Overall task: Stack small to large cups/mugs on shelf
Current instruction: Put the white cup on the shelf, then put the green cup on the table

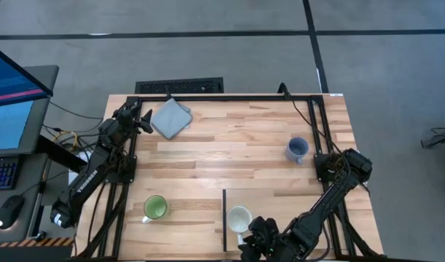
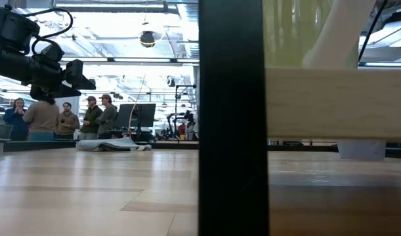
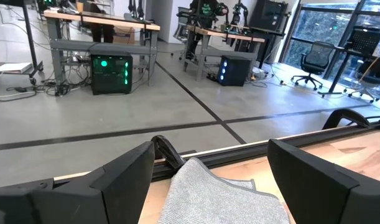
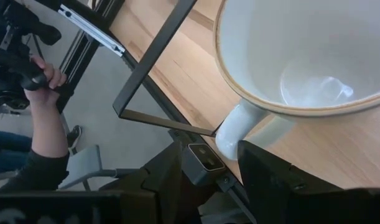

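Note:
The cream-white mug [image 1: 239, 218] stands by its base on the light-wood shelf [image 1: 295, 207], close to the shelf's dark strip [image 1: 223, 218]. My right gripper [image 1: 255, 236] is open at the table's near edge, and the mug's handle [image 4: 234, 127] points into the gap between its fingers [image 4: 211, 163]. The green mug [image 1: 155, 208] stands on the tabletop left of the shelf. The blue-grey mug [image 1: 297, 149] stands toward the right edge. My left gripper [image 1: 146, 120] hangs open above the grey cloth [image 3: 214, 193] at the far left. My right gripper has a finger on either side of the lower end of the cream mug's handle [image 4: 230, 142], coming at a downward slant from the table's near side. Whether either finger touches the handle, I cannot tell. The mug stands upright on the shelf.
The grey folded cloth [image 1: 170, 117] lies near the far left corner. A dark metal frame [image 1: 229, 97] runs along the table's far edge and sides. A person's hand [image 4: 43, 78] shows beyond the near edge. In the low view the shelf's dark strip [image 2: 230, 118] blocks the middle.

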Motion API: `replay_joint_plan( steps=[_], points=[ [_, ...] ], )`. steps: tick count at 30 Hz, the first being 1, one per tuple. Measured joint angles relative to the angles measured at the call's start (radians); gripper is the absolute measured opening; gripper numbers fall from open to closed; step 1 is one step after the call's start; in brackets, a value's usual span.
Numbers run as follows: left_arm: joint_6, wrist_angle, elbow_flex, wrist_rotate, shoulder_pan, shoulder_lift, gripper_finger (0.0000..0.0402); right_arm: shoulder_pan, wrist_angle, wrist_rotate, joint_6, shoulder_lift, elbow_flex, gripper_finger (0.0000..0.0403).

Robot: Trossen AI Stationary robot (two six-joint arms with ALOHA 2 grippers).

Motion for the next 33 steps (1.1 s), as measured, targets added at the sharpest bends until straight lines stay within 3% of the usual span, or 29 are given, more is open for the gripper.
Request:
replay_joint_plan(
  steps=[10,22,28,33],
  points=[
    [0.0,0.0,0.0,0.0,0.0,0.0,0.0304,0.008,-0.021,0.003,-0.024,-0.02,0.001,0.0178],
    [0.006,0.0,0.0,0.0,0.0,0.0,0.0304,0.008,-0.258,0.068,-0.01,-0.103,0.0,0.0178],
    [0.011,0.0,0.0,0.0,0.0,0.0,0.0304,0.0,-0.387,0.232,-0.119,-0.186,0.0,0.0178],
    [0.011,0.0,0.0,0.0,0.0,0.0,0.0304,-0.021,-0.459,0.273,-0.379,-0.271,0.0,0.0178]
  ],
)
